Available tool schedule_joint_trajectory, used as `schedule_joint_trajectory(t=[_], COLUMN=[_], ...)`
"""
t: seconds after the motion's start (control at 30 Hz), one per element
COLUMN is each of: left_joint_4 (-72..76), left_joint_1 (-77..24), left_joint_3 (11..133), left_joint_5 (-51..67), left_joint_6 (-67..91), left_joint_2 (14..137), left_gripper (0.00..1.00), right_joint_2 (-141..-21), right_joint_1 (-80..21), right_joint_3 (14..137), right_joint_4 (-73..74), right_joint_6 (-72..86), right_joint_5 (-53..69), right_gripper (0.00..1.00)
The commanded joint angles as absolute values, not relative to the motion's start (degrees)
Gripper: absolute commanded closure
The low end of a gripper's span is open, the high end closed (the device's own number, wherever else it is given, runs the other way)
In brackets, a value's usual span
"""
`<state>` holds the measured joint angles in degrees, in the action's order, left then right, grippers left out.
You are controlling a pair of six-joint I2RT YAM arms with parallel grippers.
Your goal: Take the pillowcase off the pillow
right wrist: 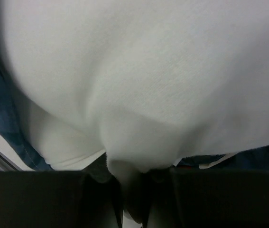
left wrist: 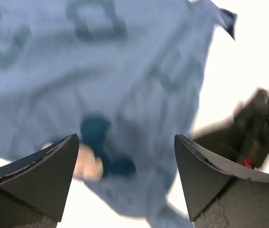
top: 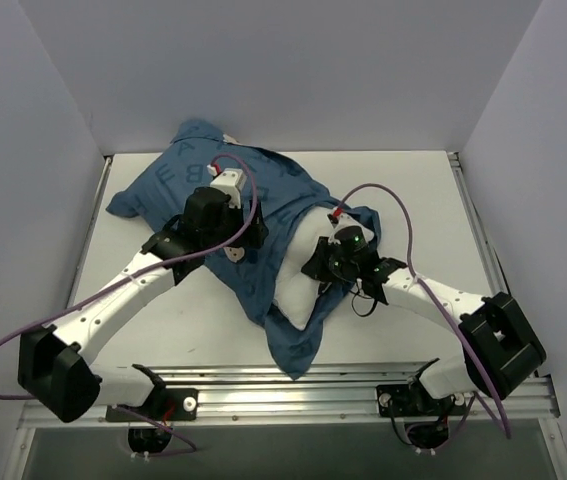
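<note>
The dark-blue pillowcase (top: pixel 188 180) lies across the back and middle of the table, its open end trailing toward the front. The white pillow (top: pixel 301 285) sticks out of it at the middle. My left gripper (top: pixel 253 238) hangs over the blue cloth with its jaws wide apart and nothing between them; the printed fabric (left wrist: pixel 125 85) shows blurred below the fingers (left wrist: pixel 53 166). My right gripper (top: pixel 315 268) is shut on a pinch of the white pillow (right wrist: pixel 139 95), which fills the right wrist view.
White walls close in the table on the left, back and right. A metal rail (top: pixel 303 385) runs along the front edge by the arm bases. Purple cables loop over both arms.
</note>
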<state>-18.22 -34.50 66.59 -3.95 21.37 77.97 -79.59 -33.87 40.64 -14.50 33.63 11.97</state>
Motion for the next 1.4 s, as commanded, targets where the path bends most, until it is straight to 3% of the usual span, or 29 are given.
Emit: schedule_joint_trajectory(t=[0.0, 0.23, 0.77, 1.03, 1.13, 1.23, 1.27, 1.37], left_joint_4=[-21.7, -22.5, -16.8, -12.7, -9.1, -6.2, -5.0, -4.8], left_joint_1=[-36.0, -40.8, -45.4, -45.4, -45.5, -45.4, -45.4, -45.1], left_joint_3=[62.3, 51.3, 50.0, 49.5, 47.8, 46.3, 45.8, 45.4], left_joint_5=[-0.2, 2.8, 2.4, -5.7, -8.2, -11.2, -12.6, -16.6], left_joint_6=[18.6, 20.8, 20.0, 22.6, 25.6, 27.8, 28.2, 30.8], left_joint_2=[70.8, 65.3, 73.8, 78.5, 78.7, 78.6, 78.6, 78.7], left_gripper=[0.10, 0.13, 0.16, 0.28, 0.42, 0.65, 0.77, 0.97], right_joint_2=[-80.7, -77.3, -76.8, -75.8, -75.1, -73.9, -73.7, -72.4], right_joint_1=[-34.4, -34.5, -35.0, -35.6, -35.6, -35.6, -35.6, -35.6], right_joint_3=[43.5, 52.2, 60.8, 60.6, 60.6, 60.8, 60.9, 61.6], right_joint_4=[-14.2, -8.5, -1.6, -1.5, -1.2, -0.4, -0.3, 2.5], right_joint_6=[34.1, 33.5, 33.6, 34.5, 34.5, 34.4, 34.4, 34.1], right_joint_5=[9.9, 8.7, 7.7, 7.6, 7.8, 8.1, 8.4, 10.8], right_gripper=[1.00, 1.00, 1.00, 1.00, 1.00, 1.00, 1.00, 1.00])
